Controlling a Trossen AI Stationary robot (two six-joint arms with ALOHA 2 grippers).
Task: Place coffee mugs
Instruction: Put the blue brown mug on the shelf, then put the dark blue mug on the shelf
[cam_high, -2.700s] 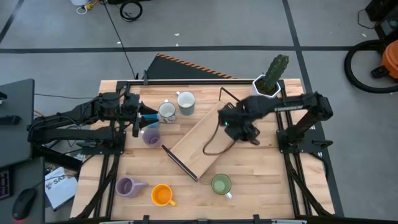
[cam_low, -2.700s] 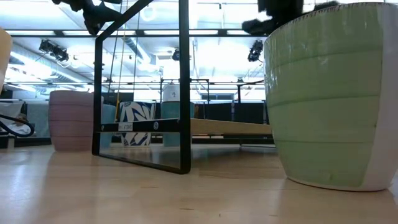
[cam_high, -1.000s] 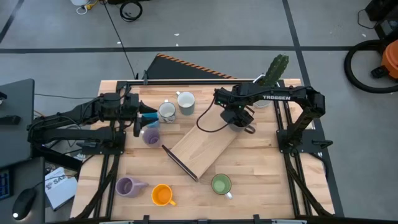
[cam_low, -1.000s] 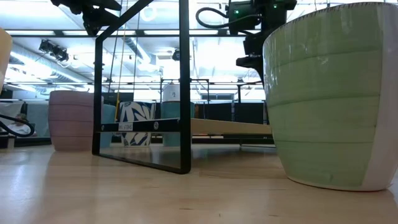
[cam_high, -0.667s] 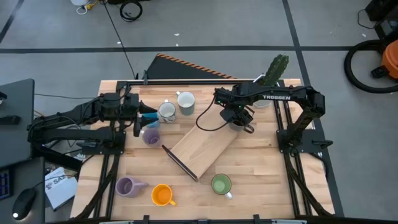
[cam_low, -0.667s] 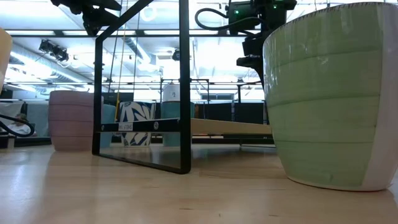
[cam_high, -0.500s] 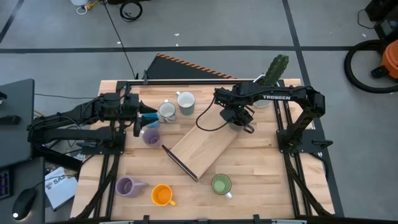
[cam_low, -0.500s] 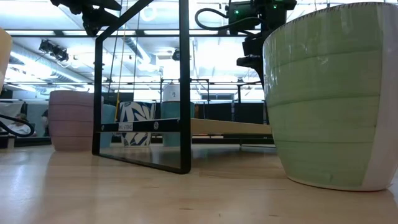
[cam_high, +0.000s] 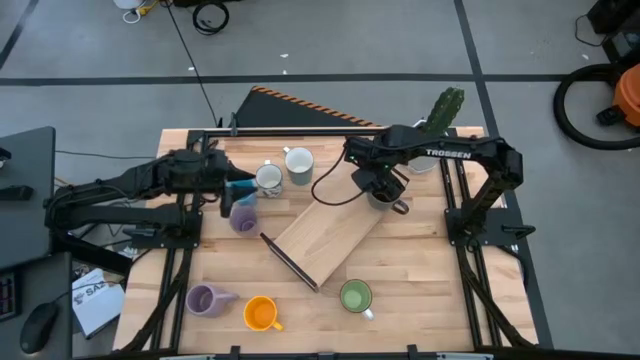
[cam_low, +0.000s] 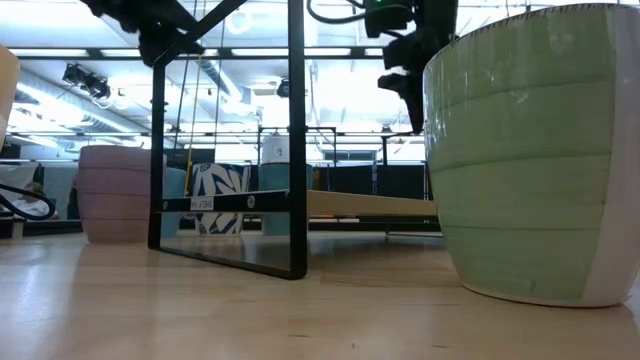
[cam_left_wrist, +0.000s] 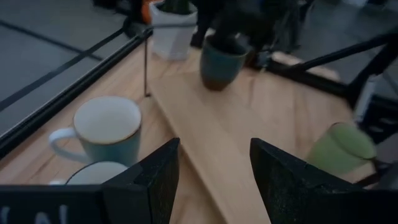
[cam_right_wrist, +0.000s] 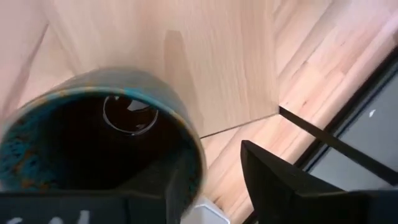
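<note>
Dark mug, rim apparently in right pincer, bottom cropped.

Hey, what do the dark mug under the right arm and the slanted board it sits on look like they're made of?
Dark mug: likely glazed ceramic, glossy teal-speckled interior catching a reflection. Board: light wood with visible grain, matte; its thin dark frame looks like metal, uncertain.

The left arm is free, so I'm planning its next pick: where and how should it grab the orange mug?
Probably the rim wall opposite its handle, from straight above, one finger inside: the orange mug stands upright, mouth open, handle jutting sideways.
</note>
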